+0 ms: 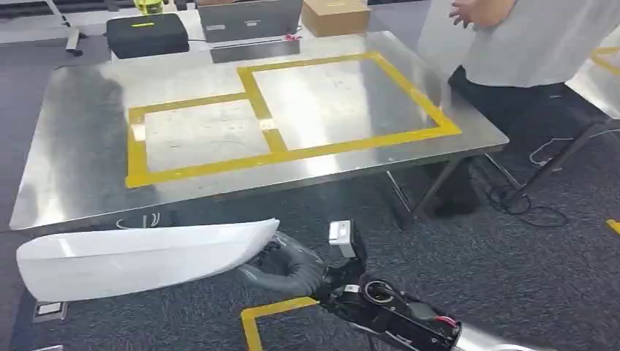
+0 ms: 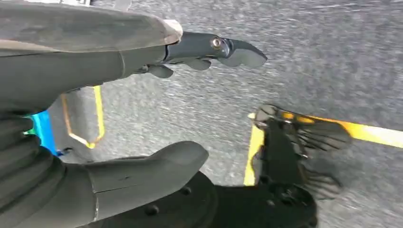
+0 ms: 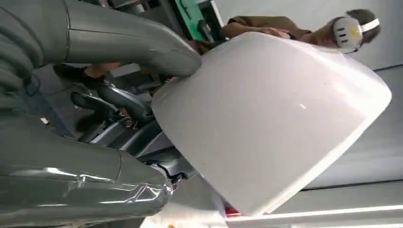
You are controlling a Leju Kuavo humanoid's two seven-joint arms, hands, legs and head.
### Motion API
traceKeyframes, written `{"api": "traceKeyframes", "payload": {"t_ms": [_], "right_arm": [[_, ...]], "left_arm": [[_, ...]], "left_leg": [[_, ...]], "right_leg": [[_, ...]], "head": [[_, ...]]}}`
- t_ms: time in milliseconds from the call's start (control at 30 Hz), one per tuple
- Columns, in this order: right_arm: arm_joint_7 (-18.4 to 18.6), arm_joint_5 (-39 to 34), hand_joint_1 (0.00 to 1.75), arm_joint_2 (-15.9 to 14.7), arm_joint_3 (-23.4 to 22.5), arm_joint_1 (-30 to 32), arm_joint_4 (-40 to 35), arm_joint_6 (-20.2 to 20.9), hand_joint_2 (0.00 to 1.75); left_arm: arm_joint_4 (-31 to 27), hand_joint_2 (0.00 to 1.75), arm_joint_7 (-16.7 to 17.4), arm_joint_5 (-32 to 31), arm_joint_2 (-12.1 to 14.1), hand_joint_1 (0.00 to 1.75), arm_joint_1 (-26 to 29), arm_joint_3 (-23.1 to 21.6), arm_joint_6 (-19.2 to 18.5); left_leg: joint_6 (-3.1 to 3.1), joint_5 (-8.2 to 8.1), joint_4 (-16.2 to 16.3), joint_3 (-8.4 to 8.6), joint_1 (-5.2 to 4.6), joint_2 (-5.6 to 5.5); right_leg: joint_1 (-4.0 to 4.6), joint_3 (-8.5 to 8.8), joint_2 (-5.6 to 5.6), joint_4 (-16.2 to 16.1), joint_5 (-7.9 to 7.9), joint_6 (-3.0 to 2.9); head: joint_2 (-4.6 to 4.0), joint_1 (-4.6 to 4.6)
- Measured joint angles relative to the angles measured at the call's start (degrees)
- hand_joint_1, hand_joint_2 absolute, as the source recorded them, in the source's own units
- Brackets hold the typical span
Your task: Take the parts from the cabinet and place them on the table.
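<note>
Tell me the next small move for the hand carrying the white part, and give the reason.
Probably carry it forward and up over the table edge. In the head view the right hand grips one end of the long white curved plastic part, which sits below and short of the near edge of the steel table with yellow tape rectangles. The taped areas look bare.
</note>
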Motion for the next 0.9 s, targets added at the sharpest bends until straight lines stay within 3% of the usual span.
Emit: {"api": "traceKeyframes", "payload": {"t_ms": [33, 67, 100, 133, 167, 200, 233, 300, 333, 367, 400, 500, 533, 567, 633, 667, 700, 733, 833, 867, 900], "right_arm": [[0.02, -0.07, 1.75, -0.15, -0.02, -0.02, -0.02, -0.04, 1.75], [0.13, -0.15, 1.75, -0.15, 0.11, -0.13, -0.13, -0.07, 1.75], [0.11, -0.33, 1.75, -0.15, 0.15, -0.07, -0.22, -0.07, 1.75], [0.09, -0.55, 1.75, -0.22, 0.18, -0.14, -0.24, -0.04, 1.75], [0.02, -0.63, 1.75, -0.2, 0.2, -0.19, -0.26, 0.09, 1.75], [-0.11, -0.7, 1.75, -0.2, 0.22, -0.26, -0.33, 0.26, 1.75], [-0.15, -0.81, 1.75, -0.2, 0.2, -0.39, -0.35, 0.28, 1.75], [-0.28, -0.9, 1.75, -0.2, 0.24, -0.52, -0.35, 0.35, 1.75], [-0.28, -0.9, 1.75, -0.2, 0.24, -0.43, -0.33, 0.35, 1.75], [-0.28, -0.9, 1.75, -0.2, 0.26, -0.39, -0.33, 0.35, 1.75], [-0.28, -0.9, 1.75, -0.2, 0.31, -0.38, -0.35, 0.37, 1.75], [-0.33, -0.9, 1.75, -0.2, 0.35, -0.47, -0.35, 0.42, 1.75], [-0.33, -0.9, 1.75, -0.2, 0.35, -0.52, -0.33, 0.4, 1.75], [-0.35, -0.9, 1.75, -0.2, 0.35, -0.59, -0.35, 0.39, 1.75], [-0.31, -0.9, 1.75, -0.2, 0.42, -0.53, -0.41, 0.31, 1.75], [-0.35, -0.9, 1.75, -0.2, 0.42, -0.6, -0.41, 0.31, 1.75], [-0.35, -0.9, 1.75, -0.2, 0.42, -0.56, -0.44, 0.24, 1.75], [-0.39, -0.9, 1.75, -0.2, 0.42, -0.73, -0.46, 0.24, 1.75], [-0.42, -0.9, 1.75, -0.22, 0.42, -0.56, -0.48, 0.24, 1.75], [-0.39, -0.9, 1.75, -0.26, 0.42, -0.38, -0.48, 0.24, 1.75], [-0.37, -0.9, 1.75, -0.28, 0.42, -0.33, -0.48, 0.24, 1.75]], "left_arm": [[0.0, 1.75, 0.0, 0.07, -0.04, 0.0, -0.17, 0.0, -0.07], [0.0, 1.75, 0.0, 0.09, -0.02, 0.0, -0.4, 0.02, -0.09], [0.0, 1.75, -0.02, 0.13, 0.02, 0.0, -0.42, 0.02, -0.09], [0.0, 1.75, 0.0, 0.3, 0.04, 0.0, -0.27, 0.02, -0.09], [0.0, 1.75, 0.0, 0.33, 0.07, 0.0, -0.3, 0.0, -0.09], [0.0, 1.75, 0.02, 0.5, 0.07, 0.0, -0.39, 0.0, -0.07], [0.0, 1.75, 0.02, 0.5, 0.0, 0.0, -0.53, 0.0, -0.07], [0.0, 1.75, 0.07, 0.68, -0.02, 0.0, -0.62, 0.02, -0.04], [0.0, 1.75, 0.09, 0.7, -0.07, 0.0, -0.49, 0.0, -0.04], [0.0, 1.75, 0.11, 0.72, -0.07, 0.0, -0.35, 0.0, -0.04], [0.0, 1.75, 0.15, 0.72, -0.07, 0.0, -0.3, 0.0, -0.02], [0.0, 1.75, 0.15, 0.72, 0.11, 0.0, -0.3, 0.0, 0.26], [0.0, 1.75, 0.15, 0.72, 0.18, 0.0, -0.31, 0.02, 0.28], [0.0, 1.75, 0.15, 0.66, 0.18, 0.0, -0.45, 0.02, 0.28], [0.0, 1.75, 0.15, 0.5, 0.09, 0.0, -0.36, 0.0, 0.28], [0.0, 1.75, 0.15, 0.48, 0.07, 0.0, -0.21, 0.0, 0.28], [0.0, 1.75, 0.15, 0.48, -0.04, 0.0, -0.14, 0.0, 0.28], [0.0, 1.75, 0.15, 0.48, -0.04, 0.0, -0.16, 0.0, 0.28], [0.0, 1.75, 0.15, 0.46, 0.02, 0.0, -0.34, 0.0, 0.28], [0.0, 1.75, 0.15, 0.46, 0.02, 0.0, -0.32, 0.0, 0.28], [0.0, 1.75, 0.15, 0.48, 0.02, 0.0, -0.21, 0.0, 0.28]], "left_leg": [[-0.22, -0.18, 0.13, 0.43, -0.17, -0.08], [-0.56, -0.3, 0.07, 0.02, -0.17, -0.12], [-0.91, -0.46, -0.27, 0.02, -0.17, -0.12], [-1.49, -0.06, 0.2, 0.58, -0.41, -0.12], [-1.65, -0.12, 0.39, 0.7, -0.37, -0.15], [-1.85, -0.25, 2.64, -0.23, -0.24, -0.07], [-1.97, -0.8, 6.15, -2.43, -0.27, -0.09], [-2.3, -4.46, 15.06, -8.45, -0.23, -0.09], [-2.43, -6.1, 17.92, -10.75, -0.23, -0.09], [-2.37, -6.38, 18.79, -12.12, -0.23, -0.09], [-2.22, -4.88, 17.18, -12.23, -0.23, -0.09], [-1.51, 5.28, 2.42, -7.05, -0.27, -0.03], [-1.41, 4.67, 0.67, -6.72, -0.52, 0.03], [-1.08, 2.48, 0.62, -6.75, -0.71, 0.04], [-0.16, 4.06, 0.21, -6.4, -0.63, -0.12], [0.12, 4.12, 0.21, -5.56, -0.46, -0.13], [0.37, 4.03, -0.1, -4.86, -0.3, -0.02], [0.74, 3.79, -0.09, -4.36, -0.27, 0.0], [0.96, 2.95, -0.04, -3.7, -0.28, -0.02], [0.92, 2.56, -0.04, -3.3, -0.28, -0.05], [0.82, 2.2, -0.03, -2.8, -0.28, -0.1]], "right_leg": [[0.46, -0.23, 0.01, -0.56, -1.6, -0.15], [0.57, 0.1, -0.05, -1.55, -2.16, -0.47], [0.62, 0.69, -0.07, -1.44, -1.08, -0.77], [0.49, 0.84, 0.01, -1.74, -1.19, -1.14], [0.19, 1.67, 0.25, -1.95, -1.05, -1.34], [-0.02, 2.28, 0.18, -2.54, -1.07, -1.45], [-0.04, 2.54, 0.1, -2.75, -1.26, -1.76], [0.01, 2.82, -0.02, -2.75, -1.69, -2.15], [0.1, 3.04, -0.01, -2.75, -2.0, -2.26], [0.13, 3.33, 0.04, -2.75, -2.29, -2.35], [0.14, 3.75, 0.12, -2.75, -2.64, -2.31], [0.15, 5.3, 0.19, -2.76, -3.9, -1.88], [0.35, 5.68, 0.21, -2.61, -4.22, -1.55], [0.38, 5.34, 0.26, -2.68, -4.45, -1.25], [0.37, 5.73, 0.21, -1.99, -4.37, -0.45], [0.55, 6.25, 0.24, -2.05, -4.79, -0.24], [0.29, 5.73, 0.04, -1.21, -5.47, 0.14], [0.26, 4.87, 0.01, 1.37, -6.34, 0.47], [-0.09, -2.67, 0.01, 14.47, -11.66, 1.27], [-0.18, -4.36, 0.01, 16.47, -12.46, 1.34], [-0.27, -4.59, 0.01, 15.61, -11.64, 1.36]], "head": [[0.0, -0.42], [0.0, -0.04], [0.0, 0.04], [0.0, -0.11], [0.0, -0.2], [0.0, -0.39], [0.0, -1.0], [0.0, -1.64], [0.0, -1.77], [0.0, -1.99], [0.0, -2.27], [0.0, -3.04], [0.0, -3.17], [0.0, -3.3], [0.0, -3.15], [0.0, -2.84], [0.0, -2.67], [0.0, -2.54], [0.0, -1.69], [0.0, -1.38], [0.0, -1.16]]}}
